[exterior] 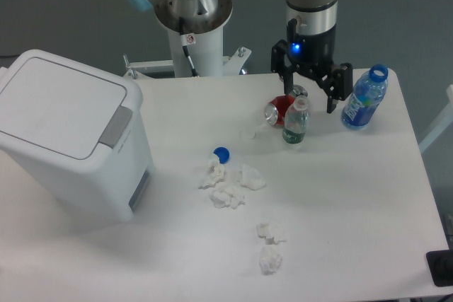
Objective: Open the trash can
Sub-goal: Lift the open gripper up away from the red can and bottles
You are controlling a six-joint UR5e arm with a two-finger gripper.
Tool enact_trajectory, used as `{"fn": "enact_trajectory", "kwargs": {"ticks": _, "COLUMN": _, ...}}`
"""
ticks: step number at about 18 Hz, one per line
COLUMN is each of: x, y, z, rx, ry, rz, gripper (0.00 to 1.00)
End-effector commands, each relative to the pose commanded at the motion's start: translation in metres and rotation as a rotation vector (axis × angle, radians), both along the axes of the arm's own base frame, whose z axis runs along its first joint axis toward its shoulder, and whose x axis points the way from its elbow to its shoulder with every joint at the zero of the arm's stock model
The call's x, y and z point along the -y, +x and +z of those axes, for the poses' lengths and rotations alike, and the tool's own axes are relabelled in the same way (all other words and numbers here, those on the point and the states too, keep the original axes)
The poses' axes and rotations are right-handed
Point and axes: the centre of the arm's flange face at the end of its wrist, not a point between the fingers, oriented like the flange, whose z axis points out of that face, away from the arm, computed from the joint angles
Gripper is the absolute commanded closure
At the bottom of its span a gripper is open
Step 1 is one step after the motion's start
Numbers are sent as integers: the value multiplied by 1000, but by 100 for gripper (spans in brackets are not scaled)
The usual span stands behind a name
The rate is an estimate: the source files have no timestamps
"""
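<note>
Sitting at the left edge of the tabletop (340,196), the trash can (71,139) has its lid down, grey button strip (116,125) facing right. Your hand (309,93), fingers spread and empty, hangs far right, so you must travel left across the litter.

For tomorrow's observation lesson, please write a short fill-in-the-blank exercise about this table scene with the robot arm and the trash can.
1. The lid of the white trash can is ____.
2. The loose bottle cap lying near the crumpled tissues is ____ in colour.
3. The gripper hangs with its jaws ____, holding nothing.
4. The red can lies on its ____.

Missing words: closed; blue; open; side
</note>
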Motion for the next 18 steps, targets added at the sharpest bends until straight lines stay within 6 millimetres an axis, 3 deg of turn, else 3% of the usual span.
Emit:
{"fn": "enact_trajectory", "kwargs": {"ticks": 12, "x": 4, "y": 0, "z": 6, "rx": -27, "ry": -18, "rz": 23, "gripper": 0}}
{"fn": "enact_trajectory", "kwargs": {"ticks": 18, "x": 8, "y": 19, "z": 31, "rx": -50, "ry": 9, "rz": 82, "gripper": 0}}
